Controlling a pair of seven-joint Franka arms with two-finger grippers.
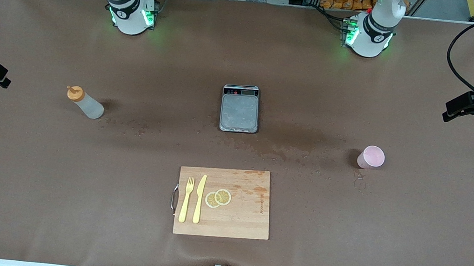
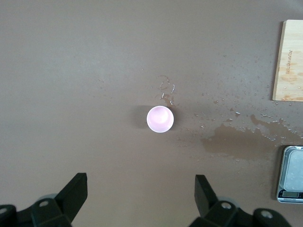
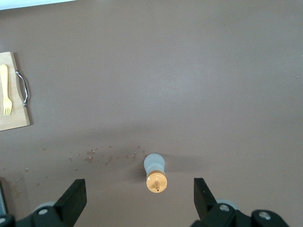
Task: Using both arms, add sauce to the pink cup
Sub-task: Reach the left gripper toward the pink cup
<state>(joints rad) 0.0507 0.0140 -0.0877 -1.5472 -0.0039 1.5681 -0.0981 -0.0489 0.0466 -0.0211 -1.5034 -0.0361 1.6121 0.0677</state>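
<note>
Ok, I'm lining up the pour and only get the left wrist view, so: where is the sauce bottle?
Observer: The sauce bottle stands toward the right arm's end of the table, well apart from the scale.
Operator: Has the right gripper got it?
Observer: No. The right gripper hangs open in the air, clear of the bottle.
Operator: Anything on the board?
Observer: A fork, a knife and two lemon slices lie on the board.
</note>
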